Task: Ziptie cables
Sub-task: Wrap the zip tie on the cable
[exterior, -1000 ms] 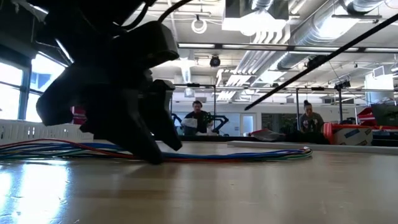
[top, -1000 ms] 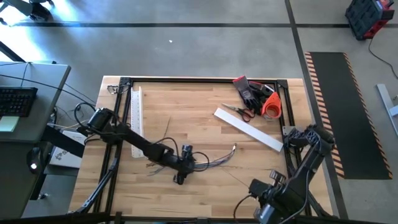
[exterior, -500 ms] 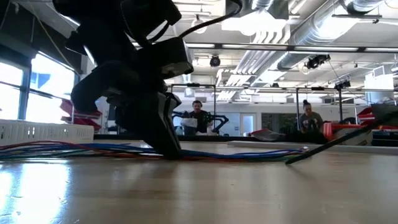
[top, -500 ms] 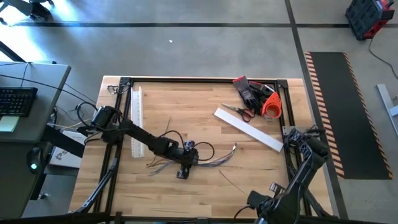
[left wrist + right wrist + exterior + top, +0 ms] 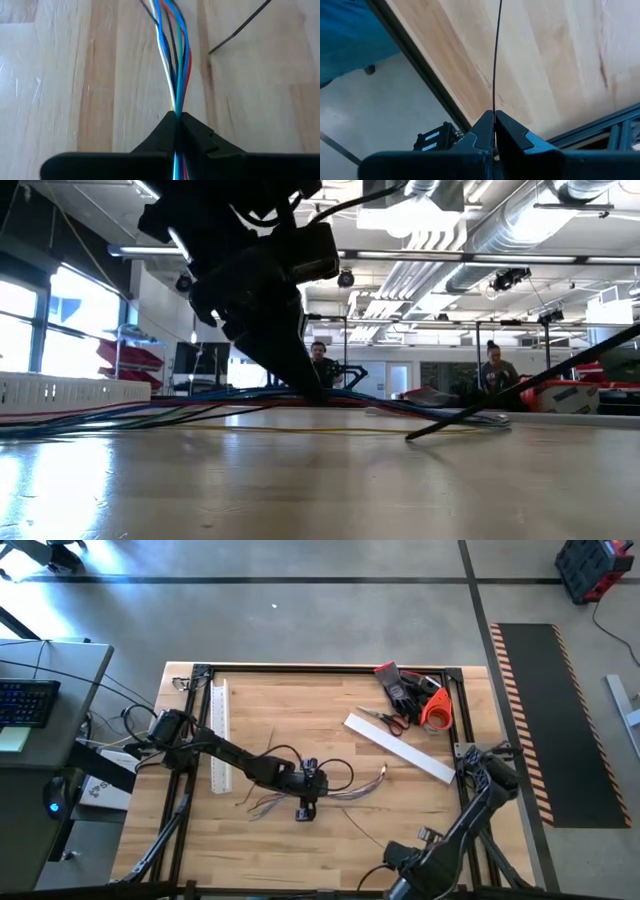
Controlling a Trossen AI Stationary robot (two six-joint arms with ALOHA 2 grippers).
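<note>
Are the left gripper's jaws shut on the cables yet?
Shut on them. In the left wrist view the left gripper has its jaws pressed together with the cables running out from between them.

Bright, even overhead light; window glare on the low view's blurred tabletop (image 5: 300,490).

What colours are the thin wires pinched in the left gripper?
Blue, white, green, black and red wires, clearest in the left wrist view.
</note>
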